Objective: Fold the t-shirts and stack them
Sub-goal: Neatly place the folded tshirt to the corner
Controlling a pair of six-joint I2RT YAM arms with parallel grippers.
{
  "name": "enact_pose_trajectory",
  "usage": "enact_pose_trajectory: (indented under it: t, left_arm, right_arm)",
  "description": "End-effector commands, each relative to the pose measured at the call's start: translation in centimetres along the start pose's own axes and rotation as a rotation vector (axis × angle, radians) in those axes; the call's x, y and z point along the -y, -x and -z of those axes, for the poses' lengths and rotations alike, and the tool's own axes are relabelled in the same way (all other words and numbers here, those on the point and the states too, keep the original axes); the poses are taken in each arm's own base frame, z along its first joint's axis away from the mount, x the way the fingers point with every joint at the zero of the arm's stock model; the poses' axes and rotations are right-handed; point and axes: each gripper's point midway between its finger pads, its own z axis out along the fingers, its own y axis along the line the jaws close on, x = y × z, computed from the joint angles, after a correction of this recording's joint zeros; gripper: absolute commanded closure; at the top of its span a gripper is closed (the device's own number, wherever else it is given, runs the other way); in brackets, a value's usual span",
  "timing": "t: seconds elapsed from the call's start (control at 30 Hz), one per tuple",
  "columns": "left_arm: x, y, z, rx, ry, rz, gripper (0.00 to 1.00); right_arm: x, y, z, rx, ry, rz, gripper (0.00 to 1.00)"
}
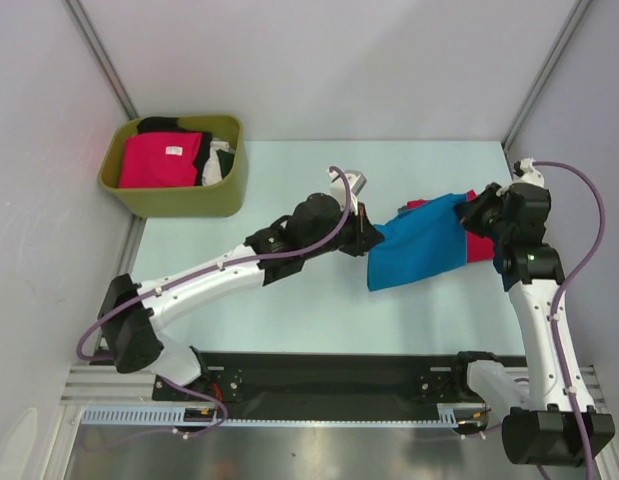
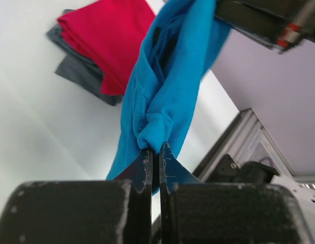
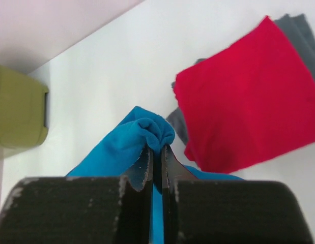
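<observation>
Evidently the blue t-shirt (image 1: 421, 250) is held up over the table (image 1: 289, 320) at its right side, strung from the left gripper (image 2: 156, 150) to the right gripper (image 3: 156, 150). In both wrist views each pair of fingers is seen clamped on a bunched wad of blue cloth. Whether the lower edge touches the table cannot be told. The cloth is judged light, limp and without stiffness: it drapes in loose folds below the holds, so its shape will be set only by where it is pinched. A thin single layer could pull free, so holds are best taken at a hem or shoulder seam, well apart. A red t-shirt (image 3: 249, 109) lies folded on a grey garment (image 2: 78, 68) beneath the right gripper, and a crimson-pink shirt (image 1: 159, 160) is seen in the olive tub (image 1: 174, 200).
</observation>
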Motion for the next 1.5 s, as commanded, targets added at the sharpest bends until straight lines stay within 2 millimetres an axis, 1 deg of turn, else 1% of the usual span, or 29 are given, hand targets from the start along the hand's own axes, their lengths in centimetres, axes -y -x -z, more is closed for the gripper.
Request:
enact_pose_trajectory:
  t: [0.0,0.03,0.17,0.27,0.33,0.37,0.4,0.43,0.47,0.5,0.53,0.57,0.6,0.63,0.7,0.8,0.83,0.87,0.9,0.97,1.03,1.07,1.1,1.2,1.3,1.33,1.4,1.43,1.47]
  left_arm:
    - [3.4,3.4,2.8,0.103,-0.058,-0.036,1.0]
    - [3.6,3.4,2.7,0.107,-0.072,-0.032,1.0]
    - [3.8,2.6,-0.1,0.071,-0.078,-0.025,1.0]
    - [5.3,2.4,-1.4,0.067,-0.131,-0.023,1.0]
    - [5.6,1.6,-2.8,0.056,-0.134,-0.026,1.0]
    - [6.4,2.3,-3.1,0.082,-0.152,-0.027,1.0]
    - [6.7,2.6,-3.6,0.101,-0.16,-0.026,1.0]
    - [6.3,1.8,-4.8,0.092,-0.15,-0.025,1.0]
    - [6.8,2.1,-5.3,0.102,-0.161,-0.021,1.0]
    - [7.1,2.2,-6.0,0.12,-0.175,-0.012,1.0]
    - [6.7,1.3,-7.3,0.106,-0.168,-0.006,1.0]
    - [7.3,1.6,-8.0,0.113,-0.187,-0.001,1.0]
    - [7.7,2.0,-8.5,0.128,-0.202,0.009,1.0]
    - [7.9,2.0,-9.0,0.133,-0.207,0.01,0.99]
    - [8.7,1.9,-10.6,0.135,-0.214,0.008,1.0]
    - [10.2,1.8,-12.3,0.128,-0.236,0.0,0.99]
    - [10.5,1.8,-12.7,0.127,-0.24,-0.001,1.0]
    - [11.0,2.5,-12.8,0.142,-0.25,0.002,1.0]
    - [10.6,1.8,-13.8,0.129,-0.241,0.004,1.0]
    - [10.8,2.6,-14.2,0.147,-0.238,0.005,1.0]
    - [10.6,2.6,-14.9,0.149,-0.234,0.004,1.0]
    - [10.6,3.4,-15.0,0.164,-0.237,0.008,0.99]
    - [10.4,3.1,-15.5,0.156,-0.235,0.007,0.99]
    - [9.8,3.9,-16.0,0.161,-0.239,0.032,0.99]
    - [8.6,3.6,-17.2,0.149,-0.241,0.062,0.99]
    - [7.6,3.4,-17.8,0.144,-0.228,0.073,0.99]
    - [6.8,3.0,-18.4,0.133,-0.238,0.103,0.99]
    - [5.8,2.7,-19.0,0.127,-0.228,0.115,0.99]
    - [5.3,2.7,-19.3,0.124,-0.229,0.123,0.99]
  right_arm:
    - [1.9,0.3,0.9,0.005,-0.097,0.015,1.0]
    - [2.4,0.5,0.9,0.01,-0.117,0.01,1.0]
    - [4.7,1.3,0.5,0.032,-0.196,-0.016,1.0]
    - [6.6,2.3,0.8,0.085,-0.287,-0.021,1.0]
    - [7.8,2.9,0.9,0.114,-0.326,-0.034,1.0]
    - [8.2,3.2,0.8,0.126,-0.338,-0.042,1.0]
    - [9.4,3.8,0.8,0.148,-0.365,-0.061,1.0]
    - [10.1,4.0,0.7,0.154,-0.382,-0.074,1.0]
    - [10.7,4.3,0.6,0.164,-0.391,-0.082,1.0]
    - [12.0,4.9,0.6,0.184,-0.406,-0.108,1.0]
    - [12.8,4.9,0.2,0.179,-0.416,-0.122,1.0]
    - [13.6,5.1,0.0,0.184,-0.425,-0.135,1.0]
    - [13.6,5.4,-0.3,0.188,-0.39,-0.152,1.0]
    - [15.4,5.8,-0.2,0.192,-0.417,-0.191,1.0]
    - [15.7,6.4,-0.5,0.197,-0.374,-0.217,1.0]
    - [17.3,6.8,-1.1,0.171,-0.413,-0.232,1.0]
    - [17.6,6.8,-1.3,0.161,-0.42,-0.226,1.0]
    - [18.0,6.5,-1.8,0.145,-0.426,-0.235,1.0]
    - [18.1,6.6,-2.2,0.148,-0.421,-0.236,1.0]
    - [18.2,6.9,-2.9,0.163,-0.403,-0.249,1.0]
    - [18.6,6.7,-3.8,0.156,-0.395,-0.263,1.0]
    - [18.4,6.9,-4.3,0.158,-0.375,-0.27,1.0]
    - [18.6,7.1,-4.8,0.15,-0.373,-0.276,1.0]
    - [18.3,7.9,-5.7,0.158,-0.351,-0.274,1.0]
    - [18.2,8.9,-6.6,0.163,-0.365,-0.256,1.0]
    - [18.0,8.9,-7.3,0.156,-0.362,-0.249,1.0]
    - [17.8,9.2,-7.9,0.158,-0.357,-0.244,1.0]
    - [17.6,9.1,-8.6,0.148,-0.352,-0.236,1.0]
    - [17.7,9.2,-9.0,0.151,-0.359,-0.231,1.0]
